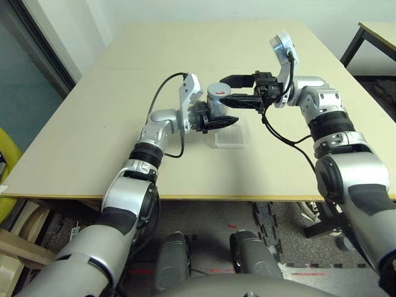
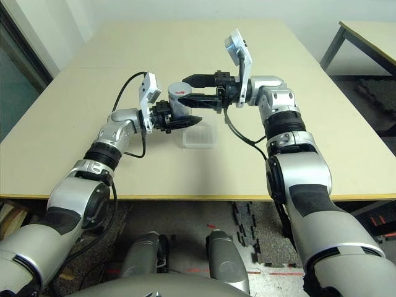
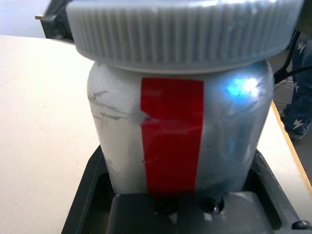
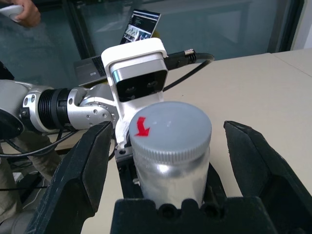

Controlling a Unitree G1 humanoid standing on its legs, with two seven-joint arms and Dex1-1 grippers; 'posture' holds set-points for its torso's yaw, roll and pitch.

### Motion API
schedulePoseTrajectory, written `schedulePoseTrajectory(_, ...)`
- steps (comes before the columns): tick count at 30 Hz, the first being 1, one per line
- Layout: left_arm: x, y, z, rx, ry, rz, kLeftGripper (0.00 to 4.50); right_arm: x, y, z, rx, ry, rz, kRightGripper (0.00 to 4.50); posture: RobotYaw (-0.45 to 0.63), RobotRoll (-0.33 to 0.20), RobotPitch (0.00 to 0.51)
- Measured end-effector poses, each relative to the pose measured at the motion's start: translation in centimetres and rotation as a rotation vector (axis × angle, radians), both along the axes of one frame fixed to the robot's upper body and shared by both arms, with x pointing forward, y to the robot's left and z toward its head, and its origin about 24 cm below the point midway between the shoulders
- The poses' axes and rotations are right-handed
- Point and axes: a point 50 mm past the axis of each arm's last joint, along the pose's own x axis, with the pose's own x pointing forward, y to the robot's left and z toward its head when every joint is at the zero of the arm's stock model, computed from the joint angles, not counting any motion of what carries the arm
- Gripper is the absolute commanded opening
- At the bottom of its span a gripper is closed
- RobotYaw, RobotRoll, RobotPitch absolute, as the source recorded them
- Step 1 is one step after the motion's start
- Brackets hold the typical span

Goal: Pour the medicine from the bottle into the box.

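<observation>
My left gripper (image 1: 218, 114) is shut on the bottle (image 1: 216, 102), a small silvery-grey bottle with a red strip (image 3: 171, 136) on its side. It holds the bottle upright above the table. A ribbed grey cap (image 4: 170, 127) with a red arrow sits on the bottle's mouth. My right gripper (image 1: 234, 88) is open, one black finger on each side of the cap and apart from it. The box (image 1: 230, 137), a shallow clear tray, lies on the table just below and to the right of the bottle. The medicine is hidden.
The beige table (image 1: 93, 124) stretches wide around the box, with its front edge close to my body. A second table (image 1: 377, 34) stands at the back right. In the right wrist view a person's hand (image 4: 22, 12) and a laptop (image 4: 141, 24) show beyond the table.
</observation>
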Motion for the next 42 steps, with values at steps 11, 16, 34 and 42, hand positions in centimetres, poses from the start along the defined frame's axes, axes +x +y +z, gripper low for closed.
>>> schedulePoseTrajectory(11,0.0,-0.2,0.0,-0.002,-0.001,-0.004,2.7,0.1,0.6,0.0,0.006,-0.02,-0.01,3.52,-0.21,0.0,0.029)
schedulePoseTrajectory(16,0.0,-0.1,0.0,-0.002,-0.001,-0.001,2.7,0.1,0.6,0.0,0.008,-0.026,-0.011,2.57,-0.21,0.0,0.03)
schedulePoseTrajectory(34,0.0,-0.2,-0.1,-0.011,0.003,0.013,2.7,1.3,-1.4,2.4,0.32,0.157,-0.301,2.57,-0.2,0.0,0.034)
schedulePoseTrajectory(42,0.2,1.0,-0.3,-0.005,0.006,0.067,2.7,2.5,-5.2,-0.6,0.167,0.102,-0.766,2.57,-0.21,0.0,0.028)
